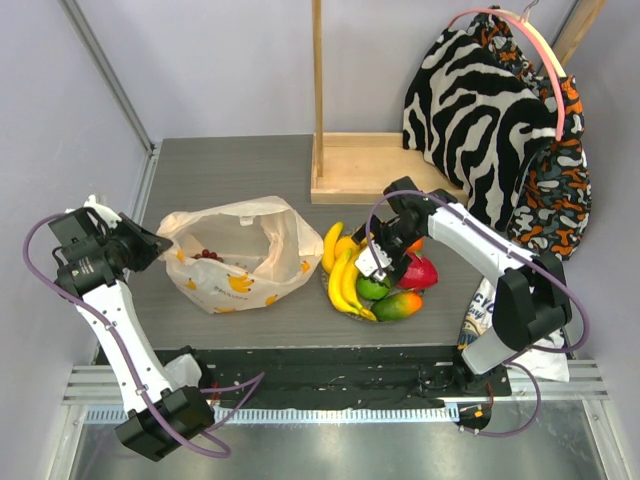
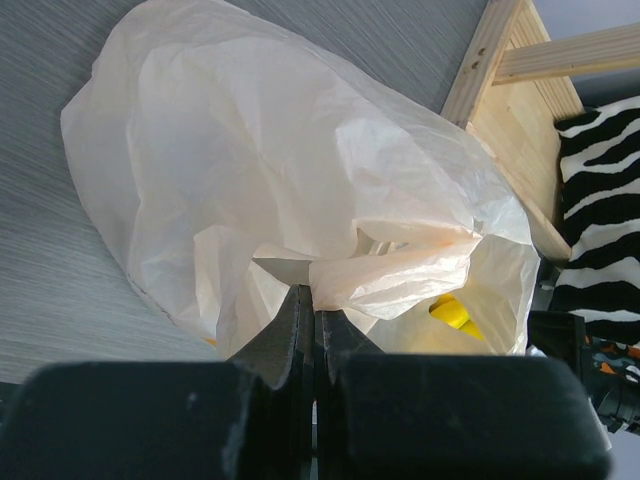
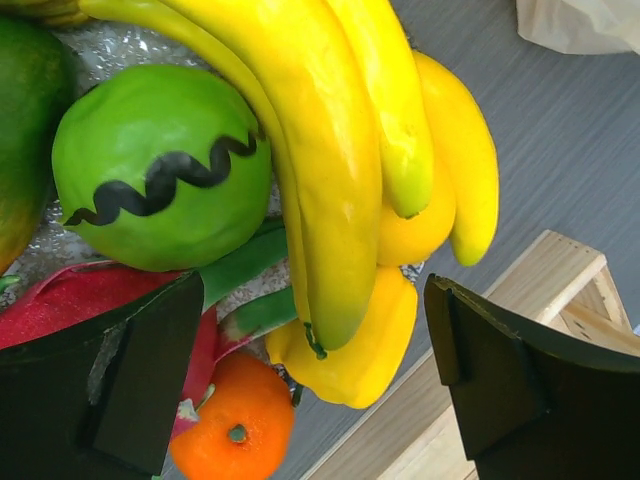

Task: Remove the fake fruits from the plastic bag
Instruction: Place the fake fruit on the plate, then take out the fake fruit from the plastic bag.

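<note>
Closest, the left gripper (image 2: pixel 315 335) has its fingers pressed together on a fold of the one plastic bag (image 2: pixel 250 150), lying left on the table (image 1: pixel 230 170); one grape bunch (image 1: pixel 207 255) is inside. The right gripper (image 3: pixel 315 300) is spread above three bananas (image 3: pixel 330 150), one green watermelon (image 3: pixel 160 160), one orange (image 3: pixel 235 425) and one yellow pepper (image 3: pixel 365 345). Behind them is a wooden stand (image 1: pixel 370 170).

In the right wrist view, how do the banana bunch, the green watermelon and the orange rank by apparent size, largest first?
1. banana bunch, clearly the largest.
2. green watermelon.
3. orange, the smallest, although its lower edge reaches the picture border.
All three lie close together, so nearness to the camera hardly affects this order.
</note>
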Robot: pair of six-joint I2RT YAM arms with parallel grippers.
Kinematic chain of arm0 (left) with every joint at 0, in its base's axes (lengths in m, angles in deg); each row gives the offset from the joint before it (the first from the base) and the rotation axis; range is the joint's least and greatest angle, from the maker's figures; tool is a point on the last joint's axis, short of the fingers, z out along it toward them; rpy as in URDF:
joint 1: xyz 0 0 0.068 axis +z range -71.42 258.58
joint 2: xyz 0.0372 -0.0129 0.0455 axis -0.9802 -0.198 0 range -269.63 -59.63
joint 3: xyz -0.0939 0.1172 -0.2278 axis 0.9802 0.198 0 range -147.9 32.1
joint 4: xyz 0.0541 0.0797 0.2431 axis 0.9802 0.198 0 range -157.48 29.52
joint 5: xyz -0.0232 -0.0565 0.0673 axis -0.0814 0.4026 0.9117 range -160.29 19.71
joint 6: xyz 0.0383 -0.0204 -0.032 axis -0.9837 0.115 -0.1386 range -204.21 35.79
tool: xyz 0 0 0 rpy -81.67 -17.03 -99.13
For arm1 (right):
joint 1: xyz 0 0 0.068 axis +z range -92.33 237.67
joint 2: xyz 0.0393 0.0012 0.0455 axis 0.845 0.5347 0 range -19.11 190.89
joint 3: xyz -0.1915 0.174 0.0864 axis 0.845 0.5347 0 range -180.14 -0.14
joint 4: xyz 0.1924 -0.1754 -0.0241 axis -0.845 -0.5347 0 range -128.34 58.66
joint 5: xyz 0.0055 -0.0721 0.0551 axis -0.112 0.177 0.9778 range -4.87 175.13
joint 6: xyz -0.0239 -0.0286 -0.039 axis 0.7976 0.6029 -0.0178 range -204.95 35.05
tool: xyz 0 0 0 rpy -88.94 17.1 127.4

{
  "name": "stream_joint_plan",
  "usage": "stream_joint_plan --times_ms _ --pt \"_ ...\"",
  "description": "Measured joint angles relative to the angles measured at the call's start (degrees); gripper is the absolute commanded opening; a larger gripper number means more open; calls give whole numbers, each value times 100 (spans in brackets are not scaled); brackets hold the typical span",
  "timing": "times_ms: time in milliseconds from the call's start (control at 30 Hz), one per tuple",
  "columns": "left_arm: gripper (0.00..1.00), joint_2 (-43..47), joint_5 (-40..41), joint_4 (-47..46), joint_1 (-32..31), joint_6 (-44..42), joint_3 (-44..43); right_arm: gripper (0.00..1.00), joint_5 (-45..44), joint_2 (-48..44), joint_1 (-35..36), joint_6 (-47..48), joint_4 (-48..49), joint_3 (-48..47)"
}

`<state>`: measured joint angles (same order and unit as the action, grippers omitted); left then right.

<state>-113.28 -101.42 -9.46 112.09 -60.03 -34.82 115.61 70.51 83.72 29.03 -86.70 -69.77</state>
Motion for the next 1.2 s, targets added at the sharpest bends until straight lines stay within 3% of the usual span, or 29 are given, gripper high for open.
stream_joint_plan --times_ms 233,367,433,567,700,733,833,1000,1200 --pt "0 0 -22 0 2 0 -2 100 461 -79 -192 -2 81 -306" --pt "0 -2 -63 0 4 4 -2 100 1064 -503 -221 -358 879 -212" --pt "0 -2 -103 7 4 4 -2 97 1423 -890 -157 -1460 2177 131" --pt "0 -2 -308 13 7 2 -20 84 1300 -1213 535 -4673 4830 496" --pt "0 -15 -658 15 15 4 -70 67 992 -807 1700 -7361 6172 -133" --pt "0 -26 -750 24 15 4 -103 57 874 -664 1941 -7941 6452 -313" --pt "0 -72 -1014 149 17 -20 -319 51 363 -142 2378 -9283 6985 -748" --pt "0 94 -1513 428 26 -85 -457 47 -721 866 2702 -10437 7232 -754" --pt "0 179 -1561 1196 26 -350 -487 44 -1237 1373 3458 -10308 6975 157"
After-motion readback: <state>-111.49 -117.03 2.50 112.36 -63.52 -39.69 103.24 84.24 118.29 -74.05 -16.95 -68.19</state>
